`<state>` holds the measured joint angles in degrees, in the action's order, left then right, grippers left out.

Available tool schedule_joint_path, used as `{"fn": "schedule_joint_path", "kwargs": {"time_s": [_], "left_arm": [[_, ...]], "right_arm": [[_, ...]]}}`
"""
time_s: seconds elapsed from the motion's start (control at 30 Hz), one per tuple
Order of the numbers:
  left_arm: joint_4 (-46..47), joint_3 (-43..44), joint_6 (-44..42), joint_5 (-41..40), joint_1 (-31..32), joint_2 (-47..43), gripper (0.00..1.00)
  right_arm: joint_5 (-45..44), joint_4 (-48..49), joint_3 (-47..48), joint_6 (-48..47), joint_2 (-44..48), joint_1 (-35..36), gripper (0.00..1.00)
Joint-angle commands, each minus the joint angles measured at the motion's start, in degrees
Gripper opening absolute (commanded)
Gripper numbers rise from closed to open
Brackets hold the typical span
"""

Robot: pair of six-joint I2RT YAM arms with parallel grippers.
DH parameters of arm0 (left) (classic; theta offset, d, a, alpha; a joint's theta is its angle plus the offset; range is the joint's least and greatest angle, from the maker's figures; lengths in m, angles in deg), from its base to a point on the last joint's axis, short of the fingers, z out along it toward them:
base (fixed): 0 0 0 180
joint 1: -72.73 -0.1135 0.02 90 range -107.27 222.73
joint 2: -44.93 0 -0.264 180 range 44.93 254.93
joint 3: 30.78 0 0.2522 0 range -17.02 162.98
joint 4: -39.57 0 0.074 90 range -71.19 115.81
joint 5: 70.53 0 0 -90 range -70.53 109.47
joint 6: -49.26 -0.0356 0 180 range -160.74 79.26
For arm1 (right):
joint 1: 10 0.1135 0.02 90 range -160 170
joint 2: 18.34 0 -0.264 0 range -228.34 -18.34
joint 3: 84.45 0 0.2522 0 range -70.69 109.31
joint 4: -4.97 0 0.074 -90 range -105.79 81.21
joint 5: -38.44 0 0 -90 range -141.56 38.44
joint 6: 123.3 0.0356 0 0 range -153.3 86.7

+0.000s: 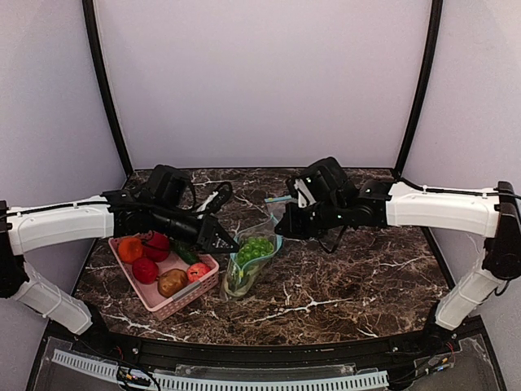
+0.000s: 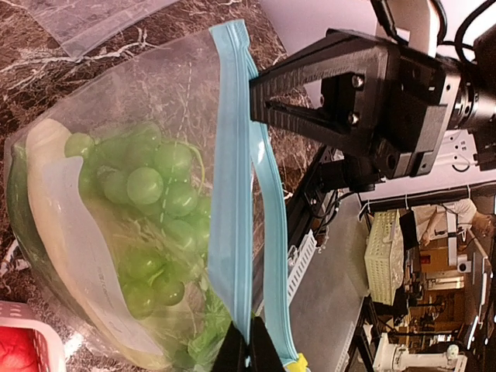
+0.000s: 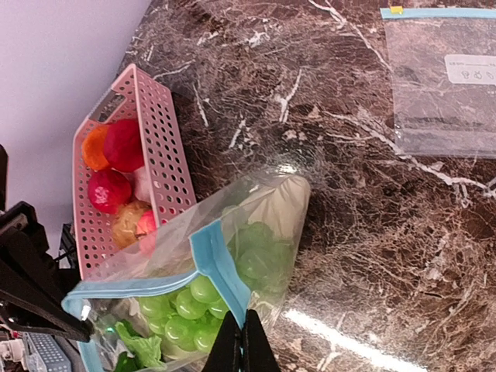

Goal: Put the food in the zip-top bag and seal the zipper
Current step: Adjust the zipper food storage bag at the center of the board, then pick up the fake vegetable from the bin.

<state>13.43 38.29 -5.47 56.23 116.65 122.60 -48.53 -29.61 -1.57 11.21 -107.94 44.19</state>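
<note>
Your left fingers (image 2: 232,353) and right fingers (image 3: 231,350) pinch opposite ends of the zipper (image 2: 231,201), likely to tauten the zip-top bag (image 2: 155,93) for sealing.

Dark brown marble-patterned tabletop (image 1: 358,285) with white veins spreads beneath the right claw (image 1: 281,230); pale grey walls (image 1: 260,81) rise beyond and to both sides of it, met by black corner posts (image 1: 106,90). A bright glare (image 3: 333,333) lies on the tabletop near the claw tip.

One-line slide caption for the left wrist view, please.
Left gripper and right gripper pinch the zipper of the zip-top bag holding food.
</note>
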Motion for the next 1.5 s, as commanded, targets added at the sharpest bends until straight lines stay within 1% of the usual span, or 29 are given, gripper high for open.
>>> {"fn": "schedule_joint_path", "kwargs": {"time_s": [0.0,0.1,0.37,0.53,0.63,0.7,0.73,0.77,0.8,0.83,0.87,0.9,1.07,1.17,1.27,1.33,1.47], "left_arm": [[-9.3,1.2,-7.4,3.7,-0.2,-0.1,0.01],[-8.1,-0.2,-6.9,4.7,-0.2,0.4,0.01],[-4.9,-2.8,-4.8,3.4,-0.2,1.6,0.01],[-5.2,-2.8,-4.6,1.8,-0.2,1.2,0.07],[-6.6,-2.5,-4.9,-0.2,-0.2,0.4,0.15],[-9.0,-1.8,-5.5,-4.0,-0.3,-1.1,0.20],[-9.9,-1.3,-5.6,-8.3,-0.3,-2.8,0.24],[-10.9,-1.2,-5.9,-10.3,-0.5,-3.9,0.34],[-11.3,-1.1,-5.9,-13.6,-0.6,-6.2,0.39],[-11.8,-1.0,-6.0,-14.9,-0.8,-7.3,0.50],[-12.1,-1.0,-6.0,-17.0,-1.0,-9.4,0.55],[-12.7,-0.9,-6.1,-18.3,-1.4,-10.3,0.62],[-18.8,0.5,-6.6,-21.9,-3.3,-12.6,0.69],[-21.4,-2.0,-6.2,-22.9,-5.7,-13.8,0.72],[-20.9,-5.0,-5.7,-22.8,-7.2,-14.8,0.76],[-20.3,-7.3,-5.2,-23.0,-7.7,-15.0,0.76],[-16.0,-12.4,-2.9,-19.1,-10.6,-15.2,0.72]], "right_arm": [[0.5,0.9,2.9,2.3,0.8,0.9,0.00],[0.0,1.2,3.5,3.3,-0.8,1.7,0.00],[-0.2,2.4,5.6,3.9,-4.0,2.4,0.00],[-0.8,2.6,6.4,3.9,-4.8,2.4,0.00],[-0.9,2.7,6.4,3.9,-4.9,2.4,0.00],[-0.8,2.7,6.4,3.9,-4.9,2.4,0.00],[-0.8,2.7,6.5,3.8,-4.9,2.4,0.00],[-0.8,2.7,6.5,3.8,-4.9,2.4,0.00],[-0.7,2.7,6.5,3.8,-4.8,2.4,0.00],[-0.7,2.7,6.5,3.8,-4.9,2.4,0.00],[-0.8,2.8,6.5,3.7,-4.8,2.4,0.00],[-0.8,2.8,6.6,3.7,-4.9,2.4,0.00],[-0.5,3.0,7.0,3.5,-5.3,2.4,0.00],[-0.3,3.1,7.2,3.4,-5.5,2.4,0.00],[-0.3,3.1,7.3,3.3,-5.6,2.4,0.00],[-0.2,3.1,7.3,3.3,-5.6,2.4,0.00],[0.0,3.2,7.3,3.3,-5.5,2.4,0.00]]}}
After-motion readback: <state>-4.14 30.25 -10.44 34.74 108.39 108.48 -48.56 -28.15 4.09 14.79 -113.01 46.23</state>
